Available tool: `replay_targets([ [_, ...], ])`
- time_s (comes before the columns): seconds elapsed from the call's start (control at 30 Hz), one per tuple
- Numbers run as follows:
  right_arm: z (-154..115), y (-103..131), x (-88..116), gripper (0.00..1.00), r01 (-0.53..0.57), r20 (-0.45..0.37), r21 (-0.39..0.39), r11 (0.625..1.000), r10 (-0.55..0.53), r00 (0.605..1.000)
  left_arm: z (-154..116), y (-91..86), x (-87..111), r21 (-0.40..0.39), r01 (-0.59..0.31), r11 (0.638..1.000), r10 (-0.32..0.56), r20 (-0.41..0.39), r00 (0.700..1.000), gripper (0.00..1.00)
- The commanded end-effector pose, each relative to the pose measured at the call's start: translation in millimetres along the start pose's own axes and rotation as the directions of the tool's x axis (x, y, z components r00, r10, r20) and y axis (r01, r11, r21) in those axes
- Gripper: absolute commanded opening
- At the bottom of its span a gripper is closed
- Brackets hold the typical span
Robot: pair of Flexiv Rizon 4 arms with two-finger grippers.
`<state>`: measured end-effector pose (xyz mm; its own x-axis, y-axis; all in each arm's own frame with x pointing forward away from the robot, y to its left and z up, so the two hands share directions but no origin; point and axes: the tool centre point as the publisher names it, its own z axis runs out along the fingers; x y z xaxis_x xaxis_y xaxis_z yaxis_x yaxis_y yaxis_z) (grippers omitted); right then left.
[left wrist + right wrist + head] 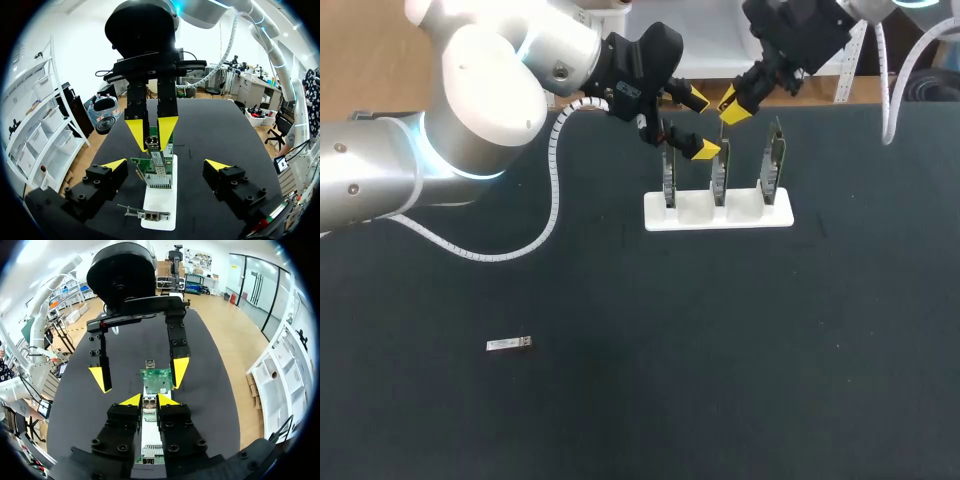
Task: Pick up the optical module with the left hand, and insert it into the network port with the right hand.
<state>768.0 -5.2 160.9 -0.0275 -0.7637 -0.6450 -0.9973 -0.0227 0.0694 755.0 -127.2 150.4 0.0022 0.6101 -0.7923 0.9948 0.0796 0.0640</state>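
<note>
Two pincers meet over a white rack [718, 212] of three upright network cards [669, 178].
An optical module [509, 344] lies on the table [620, 380], well left of the rack. The left pincer [701, 124] gapes wide, and the right pincer [148, 401] is clamped on a second module [152, 144] atop the middle card.

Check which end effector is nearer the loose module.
Left end effector, slightly. Both are at the card rack, far from the module; right end effector sits beyond the left.
</note>
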Motion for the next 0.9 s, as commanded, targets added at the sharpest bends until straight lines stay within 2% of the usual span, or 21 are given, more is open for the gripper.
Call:
replay_targets([
  [0.03, -0.1, 1.2, 1.2, 0.00, -0.002, -0.002, 0.005, 1.000, 0.002, 1.000, 0.6, 1.6, -0.9, 0.003, 0.001, 1.000, -0.001, -0.005, 1.000, 1.00],
  [0.77, 4.2, 1.9, 6.4, 0.00, -0.014, 0.004, -0.007, 1.000, 0.014, 1.000, 0.6, 1.6, -0.9, 0.003, 0.001, 1.000, -0.001, -0.005, 1.000, 1.00],
  [0.8, 4.2, 1.9, 6.5, 0.12, -0.017, 0.005, -0.006, 1.000, 0.017, 1.000, 0.6, 1.6, -0.9, 0.003, 0.001, 1.000, -0.001, -0.005, 1.000, 1.00],
  [0.83, 4.2, 1.8, 6.6, 0.42, -0.018, 0.006, -0.005, 1.000, 0.018, 1.000, 0.6, 1.6, -0.9, 0.003, 0.001, 1.000, -0.001, -0.005, 1.000, 1.00],
  [0.87, 4.2, 1.8, 6.6, 1.00, -0.019, 0.008, -0.006, 1.000, 0.019, 1.000, 0.6, 1.6, -0.9, 0.003, 0.001, 1.000, -0.001, -0.005, 1.000, 1.00],
  [0.9, 4.2, 1.8, 6.7, 1.00, -0.018, 0.009, -0.007, 1.000, 0.018, 1.000, 0.6, 1.6, -0.9, 0.003, 0.001, 1.000, -0.001, -0.005, 1.000, 1.00],
])
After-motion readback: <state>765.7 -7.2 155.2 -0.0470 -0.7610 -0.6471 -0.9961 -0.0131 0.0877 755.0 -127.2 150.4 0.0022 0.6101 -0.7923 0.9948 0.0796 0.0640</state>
